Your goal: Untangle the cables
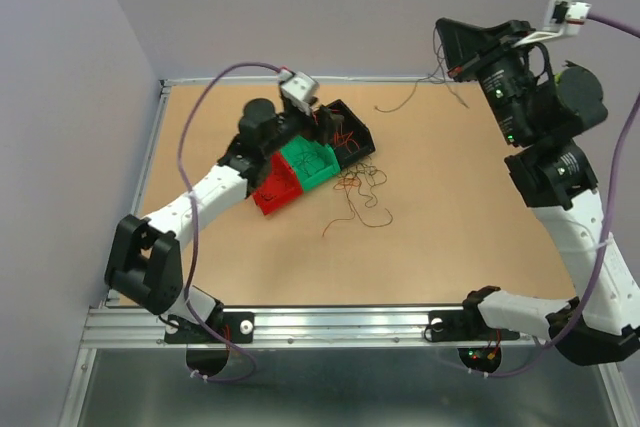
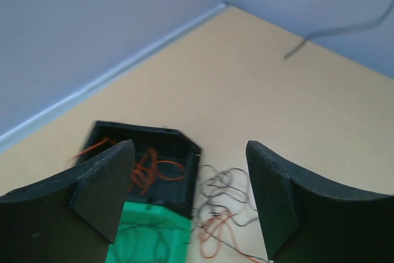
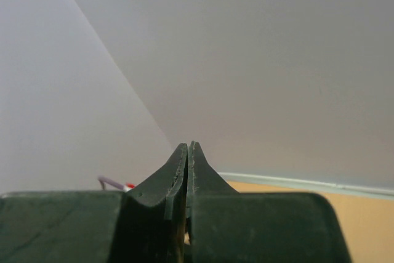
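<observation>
A loose tangle of thin orange, red and dark cables [image 1: 358, 187] lies on the brown table right of three bins; it also shows in the left wrist view [image 2: 228, 204]. My left gripper [image 1: 325, 122] is open and empty, hovering over the black bin [image 2: 178, 143], which holds orange cables [image 2: 151, 170]. My right gripper [image 1: 440, 35] is raised at the back right with its jaws pressed together [image 3: 188, 147]. A thin dark cable [image 1: 410, 97] hangs from it above the table; it is blurred in the left wrist view [image 2: 332, 31].
A black bin [image 1: 350, 137], a green bin [image 1: 310, 162] and a red bin [image 1: 275, 192] sit in a diagonal row under the left arm. Walls close the table at the back and left. Thick purple arm cables loop over both arms.
</observation>
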`<control>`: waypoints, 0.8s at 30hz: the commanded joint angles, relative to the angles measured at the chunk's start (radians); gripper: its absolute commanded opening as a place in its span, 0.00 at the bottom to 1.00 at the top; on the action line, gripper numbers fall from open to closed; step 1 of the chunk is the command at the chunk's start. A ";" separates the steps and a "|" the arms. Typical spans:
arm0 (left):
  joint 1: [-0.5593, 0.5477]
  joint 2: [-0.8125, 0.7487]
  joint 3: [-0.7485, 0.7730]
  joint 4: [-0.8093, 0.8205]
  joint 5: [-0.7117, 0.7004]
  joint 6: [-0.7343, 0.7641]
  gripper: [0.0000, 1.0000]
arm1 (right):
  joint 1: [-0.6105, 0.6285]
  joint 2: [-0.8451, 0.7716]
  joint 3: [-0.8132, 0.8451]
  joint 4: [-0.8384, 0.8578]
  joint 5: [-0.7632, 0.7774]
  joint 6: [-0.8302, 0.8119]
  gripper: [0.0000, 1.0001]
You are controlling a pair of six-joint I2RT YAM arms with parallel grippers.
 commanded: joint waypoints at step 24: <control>0.489 -0.303 -0.170 0.014 -0.044 -0.152 0.99 | 0.156 0.327 -0.108 0.104 -0.041 -0.063 0.01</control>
